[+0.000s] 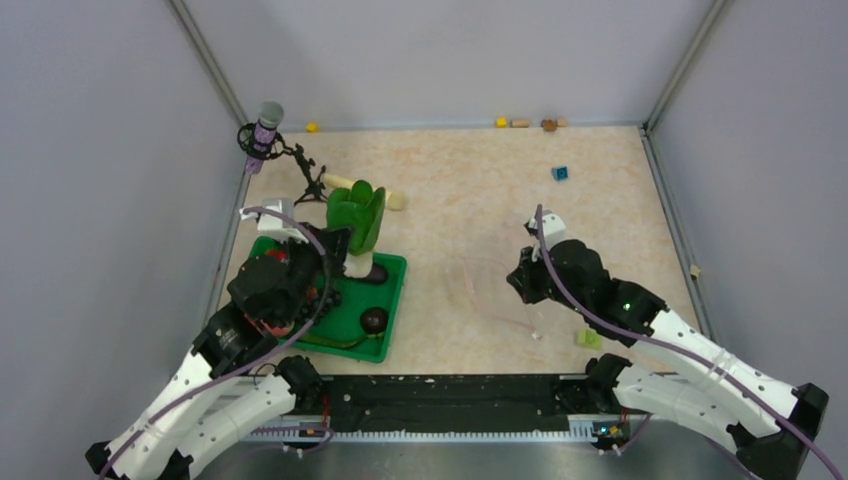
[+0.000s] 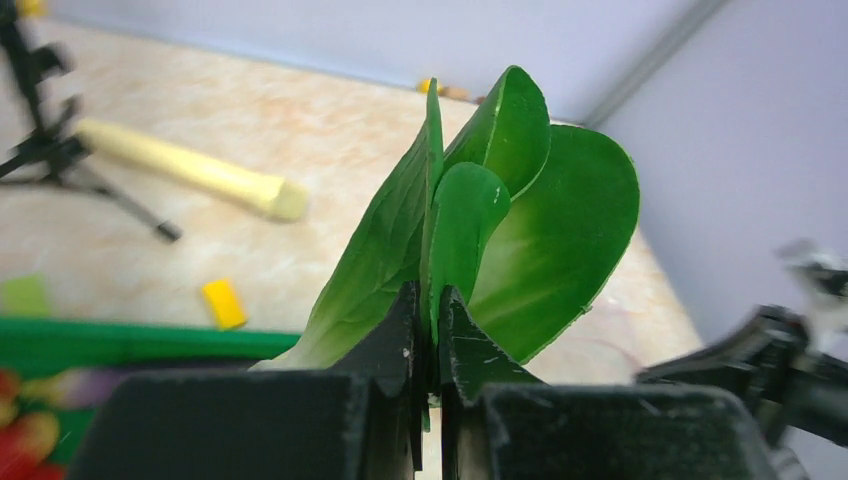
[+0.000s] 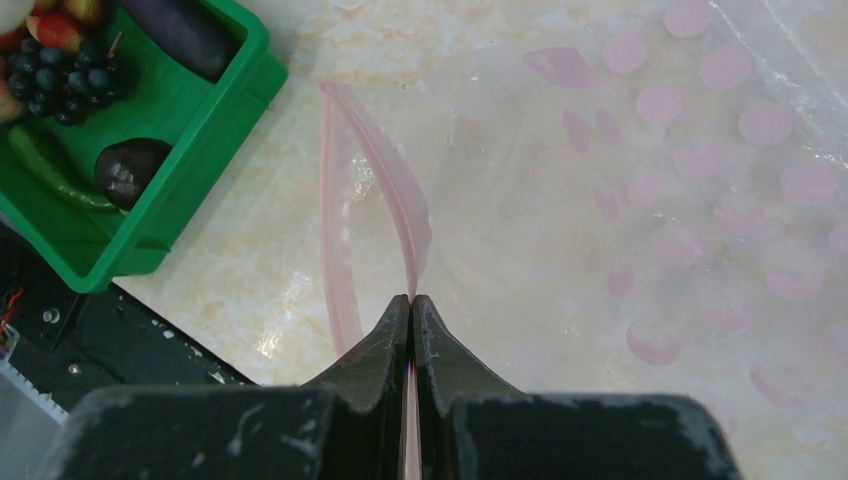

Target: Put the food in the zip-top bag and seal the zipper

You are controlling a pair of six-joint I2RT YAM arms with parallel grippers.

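My left gripper [image 1: 338,243] is shut on a leaf of the green-and-white bok choy [image 1: 358,225] and holds it upright above the green tray [image 1: 392,300]; the leaves fill the left wrist view [image 2: 500,220] above the gripper [image 2: 428,300]. My right gripper [image 1: 522,280] is shut on the pink zipper strip [image 3: 395,190] of the clear zip-top bag [image 3: 620,180], holding its mouth apart; the gripper [image 3: 411,300] pinches one lip. The bag [image 1: 480,280] lies between the arms. In the tray I see dark berries [image 3: 55,80], an eggplant [image 3: 185,35] and a dark round fruit [image 3: 130,170].
A beige rolling pin [image 2: 190,170] lies behind the tray. A microphone on a black tripod [image 1: 265,135] stands at the back left. A blue block [image 1: 560,173], a green block [image 1: 588,338] and a yellow block [image 2: 222,303] lie on the table.
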